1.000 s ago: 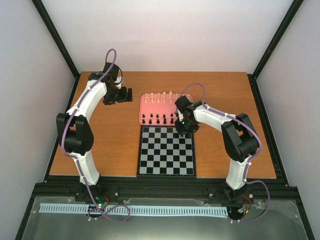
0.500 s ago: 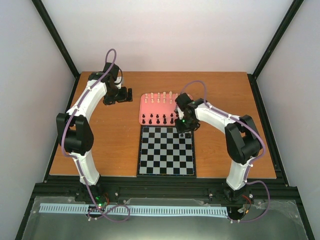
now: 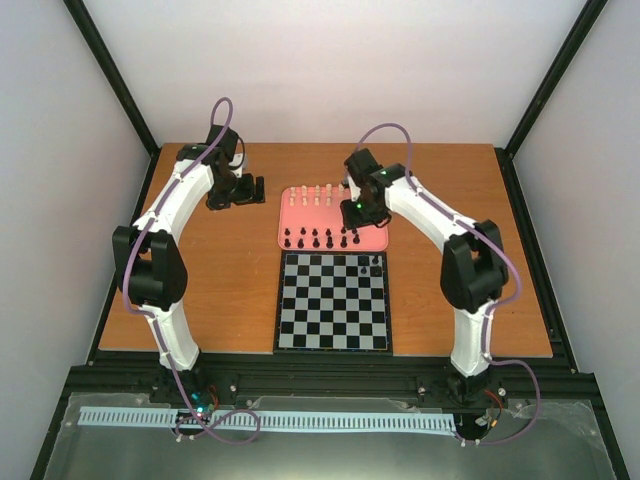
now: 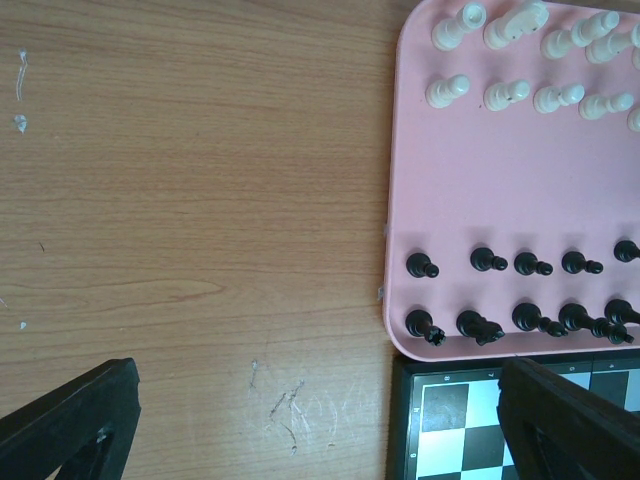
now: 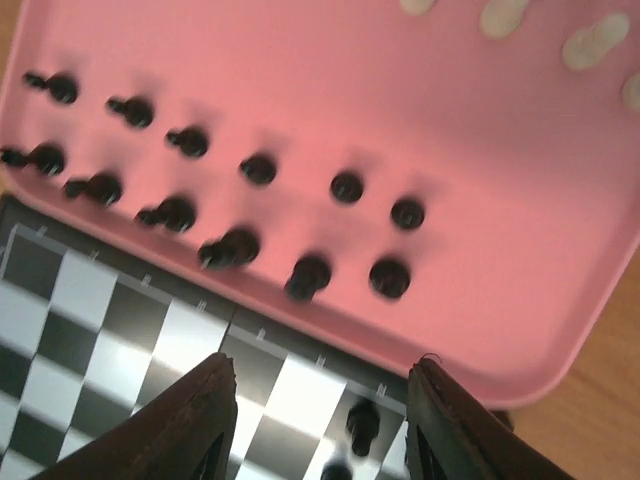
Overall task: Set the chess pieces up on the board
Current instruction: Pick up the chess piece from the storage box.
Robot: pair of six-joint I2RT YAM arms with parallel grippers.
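The board [image 3: 330, 310] lies at the near middle of the table, with two black pieces [image 3: 375, 263] on its far right corner squares. Those pieces [image 5: 362, 425] show low in the right wrist view, between and below my spread fingers. My right gripper [image 3: 358, 218] [image 5: 325, 420] hovers open and empty over the near right part of the pink tray [image 3: 335, 218]. Several black pieces [image 5: 310, 275] stand in two rows on the tray's near side, and cream-white pieces [image 3: 318, 194] on its far side. My left gripper [image 3: 256, 190] [image 4: 320, 430] is open over bare wood left of the tray.
The pink tray [image 4: 480, 180] touches the board's far edge [image 4: 450, 375]. In the left wrist view black pieces [image 4: 480, 262] and white pieces [image 4: 505, 95] stand on it. Brown tabletop [image 3: 210, 270] spreads on both sides, inside black frame posts.
My right gripper opened, left a black piece on the board's far right corner, and moved away from it to above the tray. The left arm has not moved.
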